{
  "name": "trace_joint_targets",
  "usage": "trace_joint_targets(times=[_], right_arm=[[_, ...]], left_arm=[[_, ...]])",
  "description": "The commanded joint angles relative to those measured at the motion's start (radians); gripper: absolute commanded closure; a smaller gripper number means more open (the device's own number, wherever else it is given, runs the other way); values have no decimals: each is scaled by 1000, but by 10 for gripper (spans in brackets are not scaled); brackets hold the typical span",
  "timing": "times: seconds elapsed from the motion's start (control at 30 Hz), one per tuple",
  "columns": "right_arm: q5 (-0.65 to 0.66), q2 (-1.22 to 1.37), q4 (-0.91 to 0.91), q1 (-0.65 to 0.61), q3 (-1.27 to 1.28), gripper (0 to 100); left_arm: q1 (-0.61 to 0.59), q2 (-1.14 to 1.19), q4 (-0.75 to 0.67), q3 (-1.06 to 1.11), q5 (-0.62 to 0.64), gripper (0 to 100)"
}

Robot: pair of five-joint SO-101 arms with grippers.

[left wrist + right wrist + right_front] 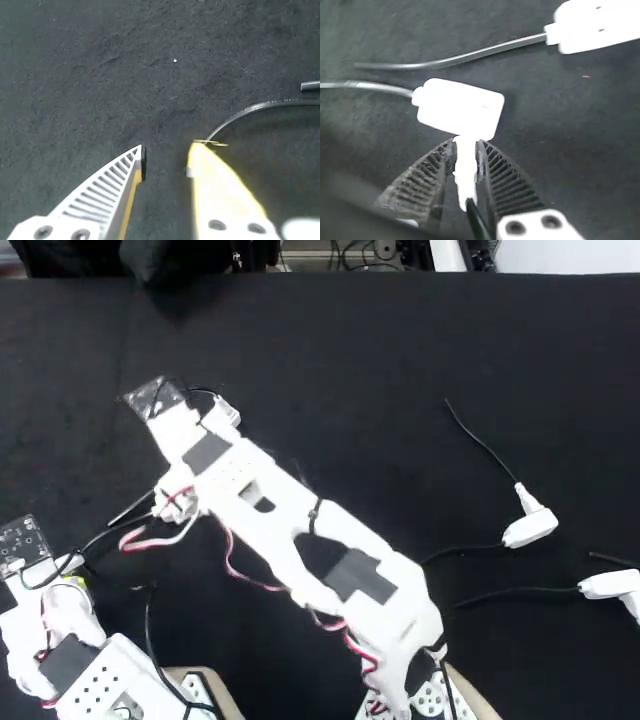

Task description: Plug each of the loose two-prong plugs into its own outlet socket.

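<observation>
My right gripper (465,147) is shut on a narrow white plug (465,170) with a dark cable trailing back from it. The plug's front end touches a white outlet socket block (457,107) lying on the black cloth, and a grey cable (365,86) leaves that block. A second white block (595,25) with its own cable lies farther off. My left gripper (165,157) is open over bare cloth with nothing between its white finger (125,172) and yellow finger (210,170). In the high view, two white plug pieces (528,528) (610,585) lie at the right.
In the high view the right arm (300,530) stretches diagonally across the table toward the back left, and the left arm (60,640) sits at the front left corner. A thin dark cable (250,110) curves past the yellow finger. Black cables (480,445) run across the cloth at the right.
</observation>
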Motion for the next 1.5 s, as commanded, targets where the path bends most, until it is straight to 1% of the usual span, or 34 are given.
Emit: trace_joint_targets(times=[0.0, 0.2, 0.43, 0.67, 0.77, 0.97, 1.07, 1.23, 1.37, 1.47], right_arm=[[-21, 30, 32, 26, -131, 987], [-71, 125, 31, 34, -280, 987], [-84, 266, 160, 71, -492, 987], [-84, 289, 342, 71, -700, 987], [-81, 300, 348, 71, -731, 987], [-54, 415, 262, 71, -737, 987], [-54, 455, 253, 69, -765, 987], [-52, 460, 304, 69, -826, 987], [-51, 461, 359, 69, -921, 987], [-46, 466, 354, 64, -963, 987]], left_arm=[[7, -11, 32, 21, 5, 876], [15, -11, 40, 21, 5, 876], [13, -9, 41, 21, 5, 877], [16, -9, 43, 21, 5, 877], [16, -9, 43, 21, 5, 877], [16, -11, 55, 21, 3, 877], [16, -11, 55, 21, 3, 877], [18, -11, 55, 21, 3, 877], [18, -11, 55, 21, 3, 877], [18, -11, 55, 21, 3, 877]])
